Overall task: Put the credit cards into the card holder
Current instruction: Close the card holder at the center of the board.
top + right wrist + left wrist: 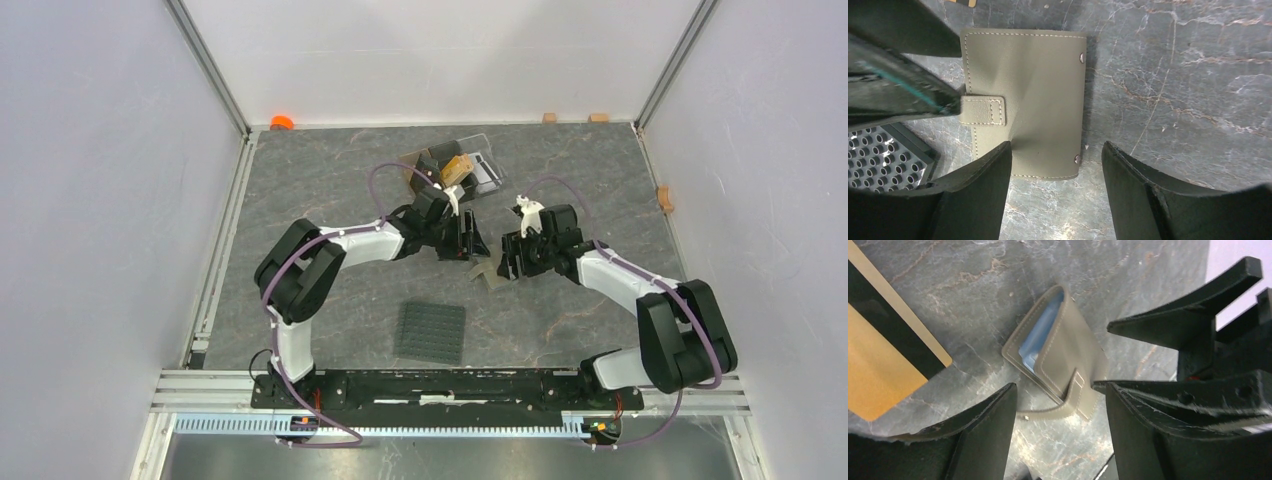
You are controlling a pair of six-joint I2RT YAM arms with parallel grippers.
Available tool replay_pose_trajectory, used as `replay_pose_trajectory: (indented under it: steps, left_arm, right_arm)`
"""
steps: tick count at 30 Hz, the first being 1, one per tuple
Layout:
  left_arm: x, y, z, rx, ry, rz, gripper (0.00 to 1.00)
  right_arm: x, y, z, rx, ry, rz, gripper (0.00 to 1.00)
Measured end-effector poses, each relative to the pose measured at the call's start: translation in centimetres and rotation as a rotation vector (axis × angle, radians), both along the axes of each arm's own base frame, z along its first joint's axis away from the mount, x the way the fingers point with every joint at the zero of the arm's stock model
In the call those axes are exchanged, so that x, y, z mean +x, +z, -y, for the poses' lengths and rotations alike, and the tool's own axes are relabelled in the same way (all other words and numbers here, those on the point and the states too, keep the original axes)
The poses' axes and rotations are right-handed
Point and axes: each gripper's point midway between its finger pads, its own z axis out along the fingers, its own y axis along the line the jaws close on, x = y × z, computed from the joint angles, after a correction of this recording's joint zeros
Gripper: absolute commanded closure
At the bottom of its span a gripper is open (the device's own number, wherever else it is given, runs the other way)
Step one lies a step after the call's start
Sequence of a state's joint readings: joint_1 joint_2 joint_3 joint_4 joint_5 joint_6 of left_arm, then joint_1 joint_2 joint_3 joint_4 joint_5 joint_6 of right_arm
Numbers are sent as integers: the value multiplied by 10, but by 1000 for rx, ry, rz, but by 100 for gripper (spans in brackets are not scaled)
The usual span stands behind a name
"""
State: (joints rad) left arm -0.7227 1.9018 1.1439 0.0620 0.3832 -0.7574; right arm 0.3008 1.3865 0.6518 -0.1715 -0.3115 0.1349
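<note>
Your left tool [1060,387] and right tool [1056,146] hang over the card holder [487,272], jaws apart, gripping nothing. It lies mid-surface [600,320] and looks light and floppy: pinch its snap tab [983,110]. A credit card, likely stiff and slick, lies flat just left of the holder.

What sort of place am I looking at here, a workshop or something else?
Most likely a robotics lab test cell: plain white walls on metal framing box in a stone-patterned table, two arms are bolted at its edge, and a card holder lies as a prop.
</note>
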Motion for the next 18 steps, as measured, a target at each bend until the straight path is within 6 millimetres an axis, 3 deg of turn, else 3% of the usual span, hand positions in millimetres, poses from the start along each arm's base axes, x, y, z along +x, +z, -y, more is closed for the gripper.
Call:
replay_pose_trajectory:
  steps: [11, 18]
  left_arm:
    - [-5, -40, -1, 140, -73, -13, 62]
    - [-8, -45, -5, 169, -109, 14, 65]
  right_arm:
    - [-7, -15, -2, 46, -16, -65, 34]
    - [-5, -13, -2, 178, -48, -71, 36]
